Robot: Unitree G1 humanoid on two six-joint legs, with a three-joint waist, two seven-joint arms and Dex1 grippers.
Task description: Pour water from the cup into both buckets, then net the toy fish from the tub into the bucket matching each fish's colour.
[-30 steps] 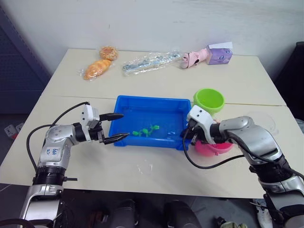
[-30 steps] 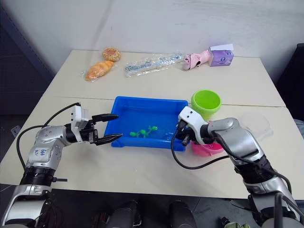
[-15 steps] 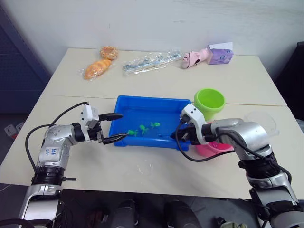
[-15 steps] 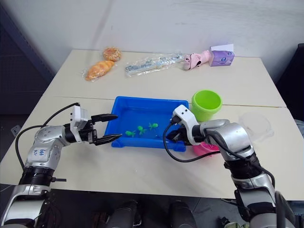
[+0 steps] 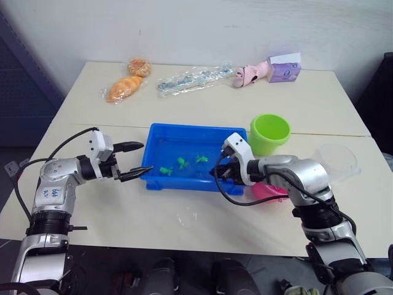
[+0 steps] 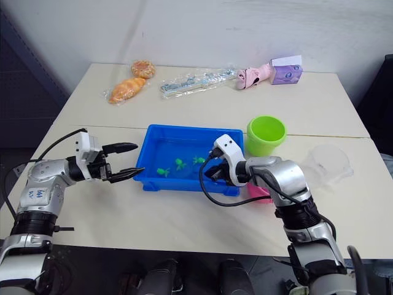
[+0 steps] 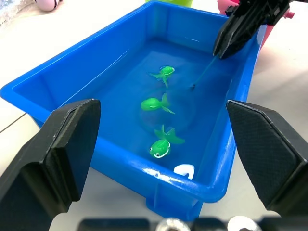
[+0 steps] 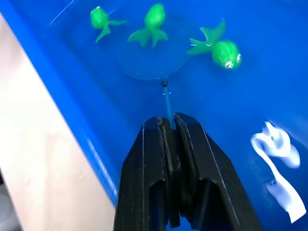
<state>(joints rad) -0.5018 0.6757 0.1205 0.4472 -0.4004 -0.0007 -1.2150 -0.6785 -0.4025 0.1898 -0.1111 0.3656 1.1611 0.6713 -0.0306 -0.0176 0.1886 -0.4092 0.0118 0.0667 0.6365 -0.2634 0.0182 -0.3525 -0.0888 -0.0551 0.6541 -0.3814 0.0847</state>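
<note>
Fingers of the right gripper [image 8: 168, 127] clamp a small net's handle [image 8: 167, 101] over three green fish [image 7: 156, 104] in the blue tub [image 5: 156, 132]; left gripper [image 5: 136, 162] waits beside it, fingers apart

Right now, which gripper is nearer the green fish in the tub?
Right. The right gripper holds the net inside the tub beside the green fish; the left gripper hovers outside it.

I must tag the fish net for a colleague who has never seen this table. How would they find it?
Start at the blue tub mid-table. The right gripper is shut on a thin handle over the water; the net is the round clear hoop at its end, beside three green fish.
</note>
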